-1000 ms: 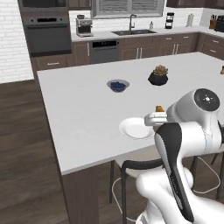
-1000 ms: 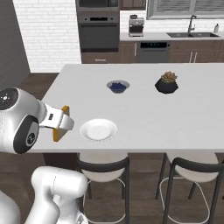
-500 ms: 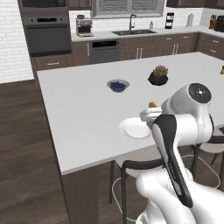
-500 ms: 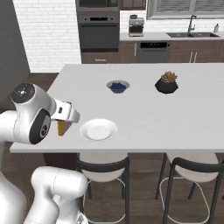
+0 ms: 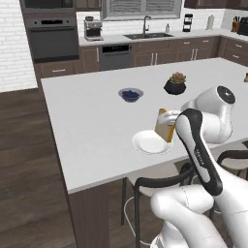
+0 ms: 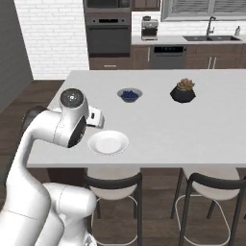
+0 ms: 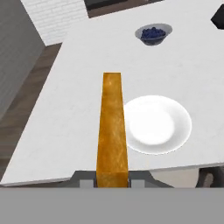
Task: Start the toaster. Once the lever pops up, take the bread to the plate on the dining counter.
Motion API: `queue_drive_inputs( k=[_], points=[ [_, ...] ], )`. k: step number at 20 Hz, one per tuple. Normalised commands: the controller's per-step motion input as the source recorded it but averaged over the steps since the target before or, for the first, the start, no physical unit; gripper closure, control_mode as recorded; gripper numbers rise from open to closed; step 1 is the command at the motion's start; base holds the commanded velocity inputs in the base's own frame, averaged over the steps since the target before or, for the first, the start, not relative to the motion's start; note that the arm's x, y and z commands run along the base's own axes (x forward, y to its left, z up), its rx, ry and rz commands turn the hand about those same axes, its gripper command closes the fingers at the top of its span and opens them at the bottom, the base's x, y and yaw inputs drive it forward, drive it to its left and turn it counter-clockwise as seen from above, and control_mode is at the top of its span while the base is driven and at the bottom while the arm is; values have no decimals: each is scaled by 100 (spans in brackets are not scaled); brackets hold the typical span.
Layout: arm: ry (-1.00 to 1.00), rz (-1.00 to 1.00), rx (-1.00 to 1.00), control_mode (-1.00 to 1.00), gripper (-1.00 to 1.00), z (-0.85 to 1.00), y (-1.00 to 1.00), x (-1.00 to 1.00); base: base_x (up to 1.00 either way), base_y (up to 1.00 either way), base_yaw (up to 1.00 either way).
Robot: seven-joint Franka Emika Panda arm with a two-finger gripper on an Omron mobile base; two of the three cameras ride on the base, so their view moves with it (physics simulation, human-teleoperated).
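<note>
My gripper is shut on the bread, a tan-orange slice held on edge that runs up the middle of the hand view. The white plate lies just to its right on the dining counter. From the left base view, the bread hangs at the plate's far right rim, gripped by my gripper. In the right base view my arm covers the hand, and the plate lies beside it near the counter's front edge. The toaster is out of view.
A grey bowl with blue contents and a dark potted plant stand further back on the counter. Dark-framed stools are tucked under the near edge.
The arm has swung in over the counter, bringing the bread a little left toward the plate. In the right base view the bread is now covered by the arm.
</note>
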Motion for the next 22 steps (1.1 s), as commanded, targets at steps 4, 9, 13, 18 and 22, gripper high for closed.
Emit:
queue_drive_inputs(
  k=[4, 9, 13, 18, 22],
  points=[
    [0, 6, 5, -100, 100, -53, -2, 61, 0, 0, 0],
    [0, 4, 0, -100, 100, -46, 0, 56, 0, 0, 0],
    [0, 0, 0, -100, 100, -48, 0, 44, 0, 0, 0],
    [1, 0, 0, -100, 100, -40, 0, 34, 0, 0, 0],
    [3, 1, 0, -100, 100, -36, 0, 28, 0, 0, 0]
  ],
)
